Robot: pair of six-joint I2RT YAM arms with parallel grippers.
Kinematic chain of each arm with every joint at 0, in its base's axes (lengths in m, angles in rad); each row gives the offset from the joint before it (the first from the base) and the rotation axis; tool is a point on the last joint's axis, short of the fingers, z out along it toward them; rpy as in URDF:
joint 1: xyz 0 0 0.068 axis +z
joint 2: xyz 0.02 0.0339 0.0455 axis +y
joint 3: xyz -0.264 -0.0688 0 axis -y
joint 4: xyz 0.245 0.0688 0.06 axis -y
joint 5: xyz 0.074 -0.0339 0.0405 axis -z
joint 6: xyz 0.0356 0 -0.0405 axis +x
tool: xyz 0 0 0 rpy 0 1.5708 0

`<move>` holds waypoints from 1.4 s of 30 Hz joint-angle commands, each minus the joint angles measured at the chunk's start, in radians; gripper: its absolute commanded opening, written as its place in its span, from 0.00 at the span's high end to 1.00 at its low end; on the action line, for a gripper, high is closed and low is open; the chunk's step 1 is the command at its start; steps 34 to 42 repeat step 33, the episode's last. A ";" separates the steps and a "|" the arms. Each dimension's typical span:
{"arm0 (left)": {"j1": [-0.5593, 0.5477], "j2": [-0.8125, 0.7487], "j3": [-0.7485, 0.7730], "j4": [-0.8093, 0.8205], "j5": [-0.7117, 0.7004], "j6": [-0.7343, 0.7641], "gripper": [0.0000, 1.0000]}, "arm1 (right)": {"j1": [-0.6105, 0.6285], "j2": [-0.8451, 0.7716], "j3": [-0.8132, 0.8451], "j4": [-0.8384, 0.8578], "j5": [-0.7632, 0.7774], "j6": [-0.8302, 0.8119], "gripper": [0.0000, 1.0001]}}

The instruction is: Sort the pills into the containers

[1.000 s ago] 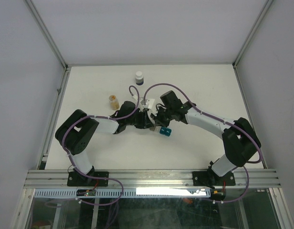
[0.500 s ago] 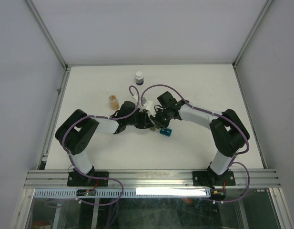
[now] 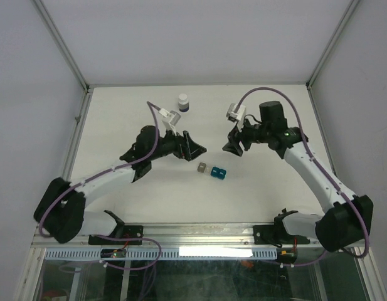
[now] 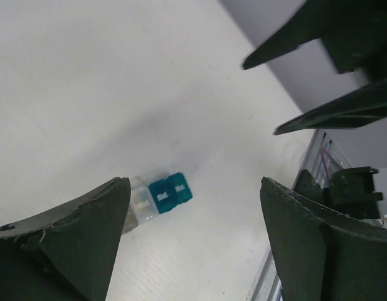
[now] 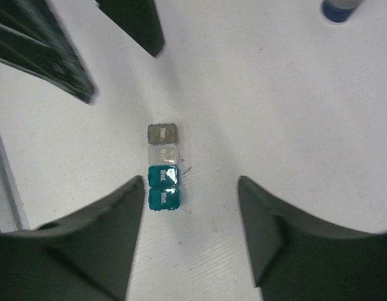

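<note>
Locate the container strip [image 3: 211, 170] at centre of the overhead view, flat on the white surface [image 3: 111, 113], between and below both arms. Count four cells end to end in the right wrist view: grey-brown cell [image 5: 162, 133] uppermost, clear cell [image 5: 163, 153] next, two teal cells [image 5: 163, 185] lowest. Read day labels on the lids and treat the lids as shut. Cannot tell joined from merely touching.

Take the long axis as left to right in the overhead view, dipping slightly toward lower right, with the grey-brown end at left. Take it as vertical in the right wrist view.

Expect light, stiff, smooth plastic, likely to skid or separate under a sideways nudge. Grip across the narrow width, on the two long side walls near mid-length. Avoid pressing on the lids.

Note left jaws spread wide and empty, up and left of the strip, not touching it. Note right jaws likewise parted with nothing between, up and right of the strip.

Do not expect to find the pills: none visible in any view. Disregard the white-capped bottle [image 3: 183, 102] at upper centre, well apart from the strip.
</note>
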 commanded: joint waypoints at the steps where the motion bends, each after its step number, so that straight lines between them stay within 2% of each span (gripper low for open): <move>1: 0.013 -0.296 -0.031 0.066 -0.043 0.074 0.05 | -0.083 -0.161 -0.029 0.093 -0.003 0.015 0.25; 3: 0.023 -0.425 -0.034 0.062 -0.074 0.104 0.01 | -0.132 -0.236 -0.027 0.162 0.064 0.074 0.03; 4: 0.025 -0.479 -0.026 0.053 -0.101 0.114 0.01 | -0.159 -0.272 -0.016 0.215 0.104 0.131 0.01; 6: 0.028 -0.577 0.009 0.023 -0.149 0.126 0.01 | -0.194 -0.310 0.068 0.205 0.190 0.233 0.01; 10: 0.028 -0.673 0.155 -0.101 -0.163 0.134 0.01 | -0.205 -0.279 0.372 -0.004 0.230 0.312 0.01; 15: 0.028 -0.675 0.330 -0.273 -0.122 0.123 0.01 | -0.206 -0.329 0.490 -0.062 0.177 0.348 0.01; 19: 0.028 -0.670 0.384 -0.341 -0.113 0.128 0.01 | -0.206 -0.359 0.519 -0.053 0.232 0.458 0.01; 23: 0.028 -0.642 0.411 -0.362 -0.089 0.123 0.01 | -0.206 -0.377 0.552 -0.044 0.366 0.598 0.01; 28: 0.028 -0.625 0.451 -0.377 -0.055 0.118 0.01 | -0.206 -0.378 0.579 -0.048 0.422 0.587 0.01; 42: 0.028 -0.626 0.454 -0.383 -0.046 0.123 0.01 | -0.206 -0.380 0.559 -0.045 0.380 0.547 0.01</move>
